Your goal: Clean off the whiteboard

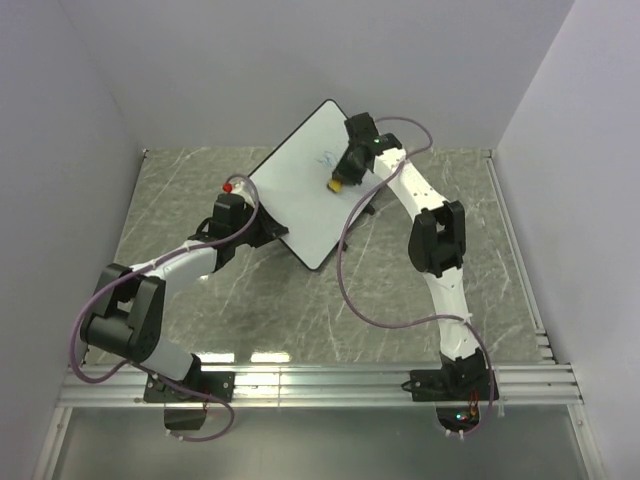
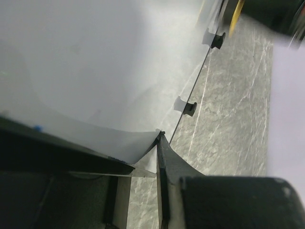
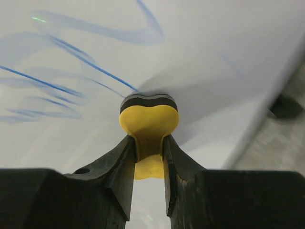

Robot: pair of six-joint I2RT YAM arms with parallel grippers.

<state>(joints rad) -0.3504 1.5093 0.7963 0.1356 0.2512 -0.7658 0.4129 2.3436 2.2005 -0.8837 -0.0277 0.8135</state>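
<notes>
Now, step: wiping is under way, by my reading; blue scribbles [image 3: 71,81] show on the whiteboard [image 1: 300,195], so the job is not done.
Whiteboard: lies slantwise on the tabletop [image 1: 300,320], one corner toward the back wall and one toward the arms.
Right gripper [image 3: 148,145]: closed on the waist of the yellow eraser [image 3: 148,119], whose dark felt face is set against the whiteboard just beside the scribbles, near its middle.
Why so: pinching the narrow middle leaves the broad pad free to rub flat.
Left gripper [image 2: 143,153]: clamped over the whiteboard's near left edge, most likely to keep it from sliding under the wiping.
Around: a small red thing [image 1: 228,187] sits just off the whiteboard's left corner; black feet [image 2: 189,109] stick out along one edge.
In the way: the right arm's purple cable [image 1: 350,290] loops just off the whiteboard's near corner and could snag on a long stroke.
</notes>
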